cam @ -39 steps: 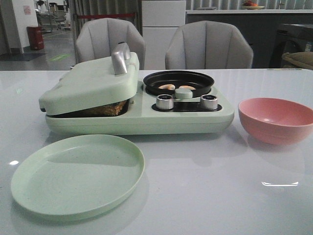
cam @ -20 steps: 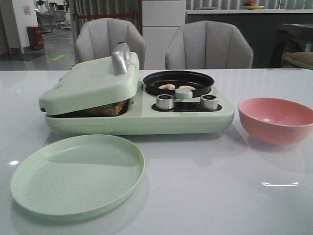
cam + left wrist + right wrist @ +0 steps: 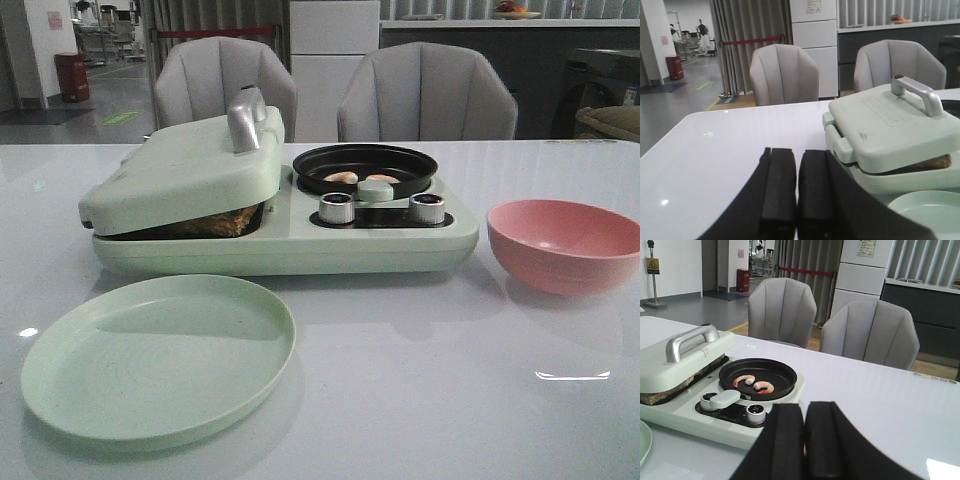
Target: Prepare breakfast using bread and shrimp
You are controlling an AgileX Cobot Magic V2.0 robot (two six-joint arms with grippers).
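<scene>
Sitting on the white table (image 3: 420, 400), a mint-green breakfast maker (image 3: 280, 225) has its hinged lid (image 3: 180, 175) propped slightly ajar over browned bread (image 3: 215, 222), whose edge peeks out of the gap. Beside the lid, the small black round pan (image 3: 365, 165) holds two curled orange-pink shrimp (image 3: 754, 383), with two silver knobs (image 3: 337, 208) just in front of it. A pale green plate (image 3: 158, 355) lies near the front of the appliance, and a pink bowl (image 3: 566, 245) stands off to its right. Both grippers (seen only in their own wrist views) are partly shut with nothing visible between the fingers: the left gripper (image 3: 797, 192) and the right gripper (image 3: 804, 440), pads slightly apart.
</scene>
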